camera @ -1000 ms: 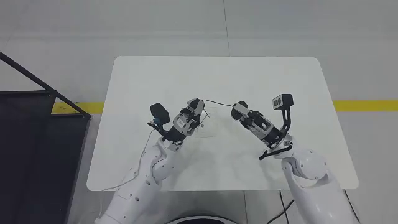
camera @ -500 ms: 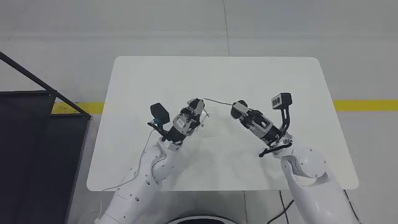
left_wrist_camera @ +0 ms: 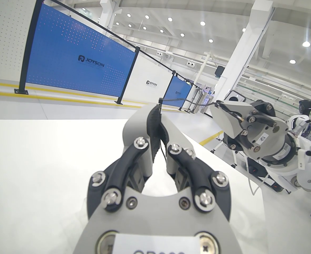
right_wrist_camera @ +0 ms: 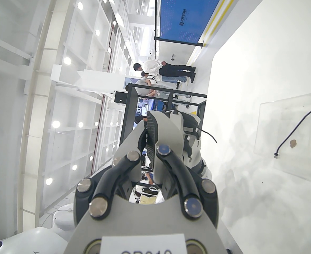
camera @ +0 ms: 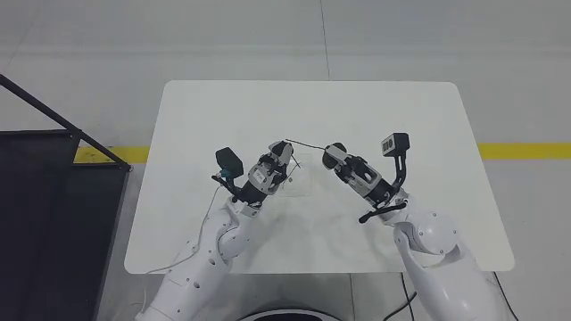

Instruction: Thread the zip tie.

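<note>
At centre of the top view, we saw L gripper [camera: 282, 150] & R gripper [camera: 330, 152] each pinching its own zip tie [camera: 308, 145], above the table [camera: 223, 116].

Your right end effector [right_wrist_camera: 148, 118]: fingers pressed together, ribbed pad showing between them.
Left end effector [right_wrist_camera: 175, 113]: just beyond yours, a black zip tie [right_wrist_camera: 208, 135] end trailing from it.
White bench [right_wrist_camera: 250, 54]: carries a clear sheet [right_wrist_camera: 269, 122], and on that lie a black strip [right_wrist_camera: 294, 131] and a brown speck [right_wrist_camera: 293, 142].
</note>
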